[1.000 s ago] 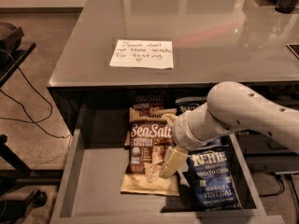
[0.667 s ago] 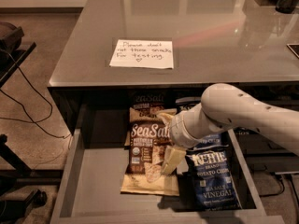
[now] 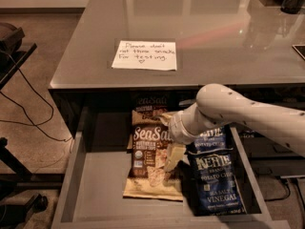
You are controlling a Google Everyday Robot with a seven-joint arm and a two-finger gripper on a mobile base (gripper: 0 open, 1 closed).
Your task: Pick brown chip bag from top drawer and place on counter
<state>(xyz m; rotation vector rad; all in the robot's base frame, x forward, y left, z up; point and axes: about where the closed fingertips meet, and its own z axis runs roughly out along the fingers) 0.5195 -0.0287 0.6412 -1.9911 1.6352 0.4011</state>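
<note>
The brown chip bag [image 3: 148, 152] is lying flat on the floor of the drawer [image 3: 97, 175], roughly in the middle. Its white lettering is facing up and its tan lower edge is pointing toward the drawer's front. The gripper [image 3: 172, 164] is reaching down into the drawer at the bag's right side, and its pale tip is pointing downward and overlapping the bag's lower right part. From this angle it cannot be told whether the jaws are apart, together or clamped on the bag.

A second, darker bag [image 3: 150, 103] with similar lettering is lying just behind the brown one, half in the shadow under the bench edge, and the brown bag's top is overlapping it. Just to the right, a blue chip bag [image 3: 217, 185] is lying flat against the drawer's right side, close beside the brown bag. Another blue bag [image 3: 210, 138] is peeking out behind it, partly hidden by the wrist. The left half of the drawer floor is showing bare grey metal.

The white arm [image 3: 248, 111] is coming in from the right edge of the view, crossing over the blue bags and bending down toward the drawer. The drawer is standing pulled out beneath the front edge of the glossy grey bench [image 3: 214, 37]. A handwritten paper note [image 3: 144, 55] is lying on the bench near that front edge, left of centre. Dark cables [image 3: 35, 106] are trailing over the floor at the left.
</note>
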